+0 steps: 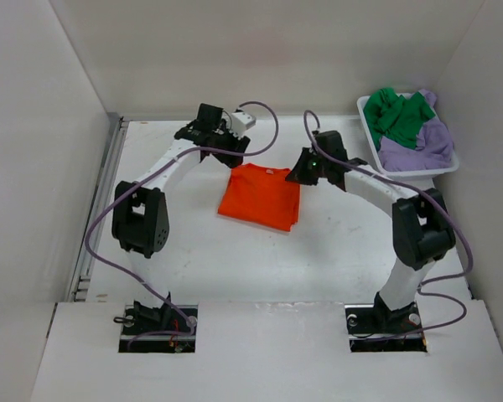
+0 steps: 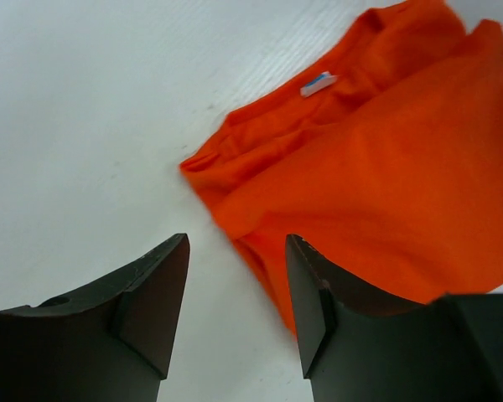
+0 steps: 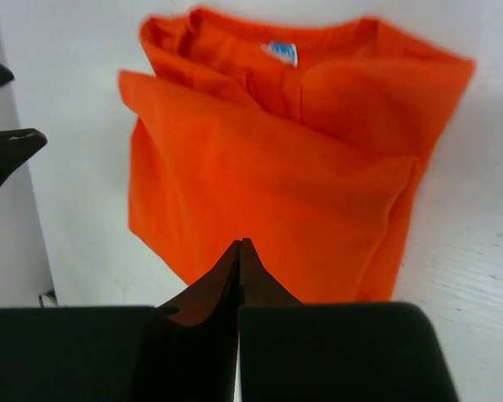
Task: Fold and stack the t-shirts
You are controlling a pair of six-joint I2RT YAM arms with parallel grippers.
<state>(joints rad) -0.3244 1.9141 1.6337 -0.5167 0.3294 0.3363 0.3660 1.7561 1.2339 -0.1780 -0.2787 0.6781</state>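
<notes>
Since the orange t-shirt (image 1: pixel 260 197) is laid folded at frame centre, nothing is gripped: the left gripper (image 2: pixel 237 244) is held parted, the right gripper (image 3: pixel 241 247) pressed closed; the green t-shirt (image 1: pixel 398 117) and lavender t-shirt (image 1: pixel 423 147) are heaped in the basket (image 1: pixel 365 124), upper right.

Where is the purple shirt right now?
In the top view, the purple shirt lies in the white basket at the far right of the table, bunched up next to the green shirt.
</notes>
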